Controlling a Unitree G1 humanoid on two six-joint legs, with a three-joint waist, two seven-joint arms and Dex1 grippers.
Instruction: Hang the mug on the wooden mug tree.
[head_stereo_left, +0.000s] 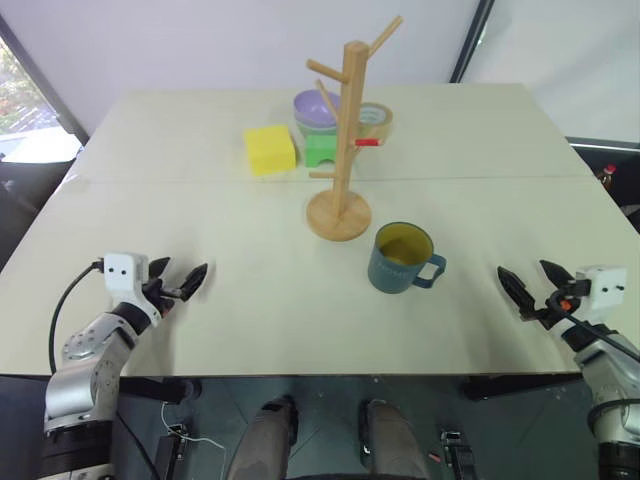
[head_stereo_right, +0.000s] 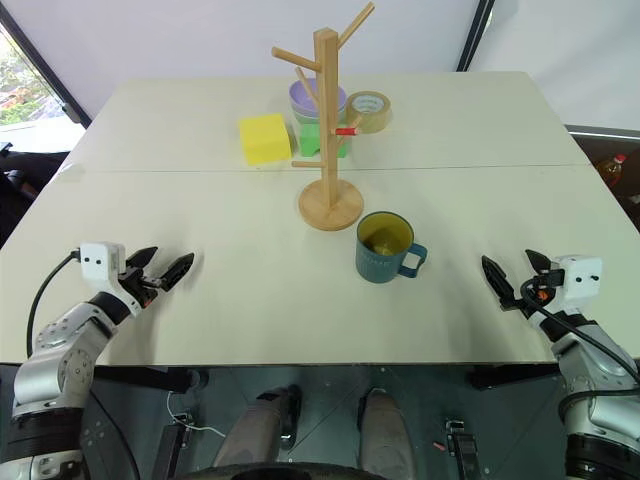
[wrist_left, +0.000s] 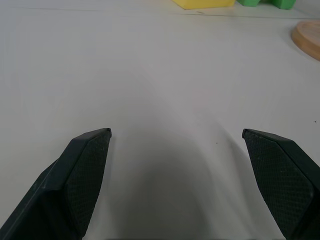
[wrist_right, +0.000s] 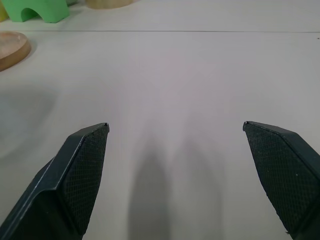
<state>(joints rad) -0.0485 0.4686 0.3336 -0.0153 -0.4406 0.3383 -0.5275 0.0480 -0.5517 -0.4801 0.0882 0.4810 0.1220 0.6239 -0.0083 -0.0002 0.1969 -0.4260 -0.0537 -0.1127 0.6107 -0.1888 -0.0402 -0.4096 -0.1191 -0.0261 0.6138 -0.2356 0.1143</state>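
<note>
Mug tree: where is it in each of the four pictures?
Left eye view: the wooden mug tree stands mid-table, just behind the mug.
Right eye view: same spot, near the middle.
Left wrist view: a slice of its round base at the picture's edge.
Right wrist view: a slice of its base at the edge.
Shared landmark: the green block behind the tree.
</note>
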